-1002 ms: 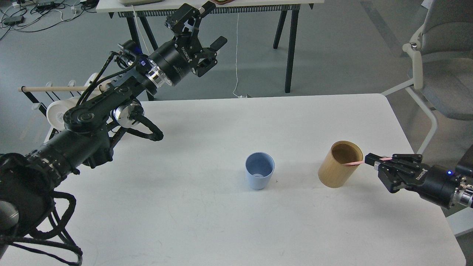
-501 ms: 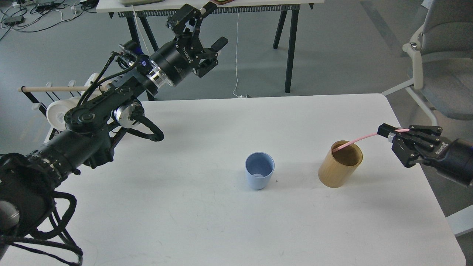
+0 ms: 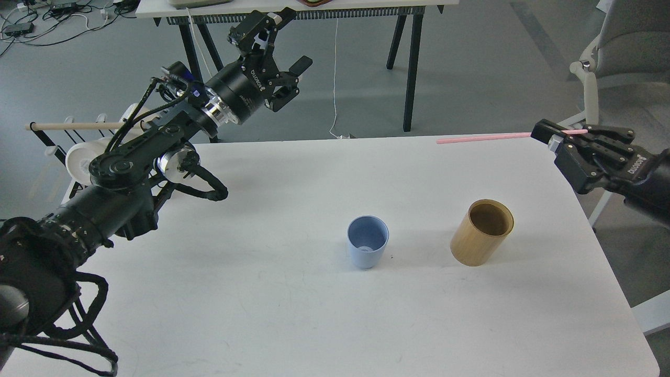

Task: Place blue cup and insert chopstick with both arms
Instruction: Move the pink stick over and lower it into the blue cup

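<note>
Chopstick lifted clear of wooden cylinder, clamped in right end effector.

right hand: pinching chopstick, level | blue cup: upright on table | left hand: spread

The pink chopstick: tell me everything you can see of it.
The chopstick is a thin, straight, pale pink stick, smooth like plastic. It hangs nearly level in the air above the table's far right edge, touching nothing but the right gripper, which pinches one end. Its free end points left, clear of the wooden holder.
</note>
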Tool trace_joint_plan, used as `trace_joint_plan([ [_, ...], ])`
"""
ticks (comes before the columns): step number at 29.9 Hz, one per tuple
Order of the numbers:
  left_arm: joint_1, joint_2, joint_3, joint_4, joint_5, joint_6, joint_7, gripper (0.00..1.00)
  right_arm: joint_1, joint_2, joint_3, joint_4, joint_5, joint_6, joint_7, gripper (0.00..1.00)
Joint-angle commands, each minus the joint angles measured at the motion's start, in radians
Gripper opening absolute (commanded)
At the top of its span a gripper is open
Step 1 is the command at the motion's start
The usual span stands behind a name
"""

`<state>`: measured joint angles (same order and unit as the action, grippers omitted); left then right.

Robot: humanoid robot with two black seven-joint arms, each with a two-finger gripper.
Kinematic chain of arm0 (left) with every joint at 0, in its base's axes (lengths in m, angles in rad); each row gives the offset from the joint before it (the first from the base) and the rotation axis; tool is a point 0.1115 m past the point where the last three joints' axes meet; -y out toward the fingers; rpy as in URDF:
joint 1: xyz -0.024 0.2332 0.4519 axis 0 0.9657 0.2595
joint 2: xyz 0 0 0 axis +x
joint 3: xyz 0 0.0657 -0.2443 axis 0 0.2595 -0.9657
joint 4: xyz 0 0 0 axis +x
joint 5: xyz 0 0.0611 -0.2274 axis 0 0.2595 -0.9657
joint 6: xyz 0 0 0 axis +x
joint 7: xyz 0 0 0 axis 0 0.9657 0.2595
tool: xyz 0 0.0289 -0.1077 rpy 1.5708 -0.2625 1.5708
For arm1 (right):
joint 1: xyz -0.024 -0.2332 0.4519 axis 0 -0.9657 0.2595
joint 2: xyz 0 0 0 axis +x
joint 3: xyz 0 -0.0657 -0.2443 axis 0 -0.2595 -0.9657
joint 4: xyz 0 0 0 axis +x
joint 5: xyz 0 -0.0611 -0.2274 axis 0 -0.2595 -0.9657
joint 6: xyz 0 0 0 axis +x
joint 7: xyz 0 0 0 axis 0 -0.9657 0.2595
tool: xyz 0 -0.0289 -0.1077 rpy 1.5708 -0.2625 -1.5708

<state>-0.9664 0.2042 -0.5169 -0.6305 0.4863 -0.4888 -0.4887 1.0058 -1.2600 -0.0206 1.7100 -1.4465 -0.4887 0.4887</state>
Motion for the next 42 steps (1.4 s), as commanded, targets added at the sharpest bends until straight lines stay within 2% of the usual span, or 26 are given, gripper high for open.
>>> trace_joint_plan([
  [1, 0.0, 0.0, 0.0, 0.0, 0.0, 0.0, 0.0, 0.96, 0.013, 0.131, -0.005, -0.009, 0.011, 0.0, 0.0, 0.0],
  [6, 0.0, 0.003, 0.0, 0.0, 0.0, 0.0, 0.0, 0.96, 0.025, 0.255, -0.024, -0.026, 0.021, 0.0, 0.0, 0.0],
  [18, 0.029, 0.008, 0.0, 0.0, 0.0, 0.0, 0.0, 0.96, 0.045, 0.226, -0.16, -0.033, -0.124, 0.041, 0.0, 0.0],
  [25, 0.029, 0.0, 0.0, 0.0, 0.0, 0.0, 0.0, 0.96, 0.036, 0.231, -0.2, -0.101, -0.134, 0.044, 0.0, 0.0],
  [29, 0.029, 0.0, 0.0, 0.0, 0.0, 0.0, 0.0, 0.96, 0.034, 0.243, -0.2, -0.116, -0.132, 0.084, 0.0, 0.0],
  [39, 0.04, 0.006, 0.0, 0.0, -0.002, 0.0, 0.0, 0.97, 0.027, 0.323, -0.2, -0.185, -0.127, 0.091, 0.0, 0.01],
  [42, 0.044, 0.004, 0.0, 0.0, -0.002, 0.0, 0.0, 0.97, 0.03, 0.338, -0.2, -0.188, -0.126, 0.091, 0.0, 0.05],
])
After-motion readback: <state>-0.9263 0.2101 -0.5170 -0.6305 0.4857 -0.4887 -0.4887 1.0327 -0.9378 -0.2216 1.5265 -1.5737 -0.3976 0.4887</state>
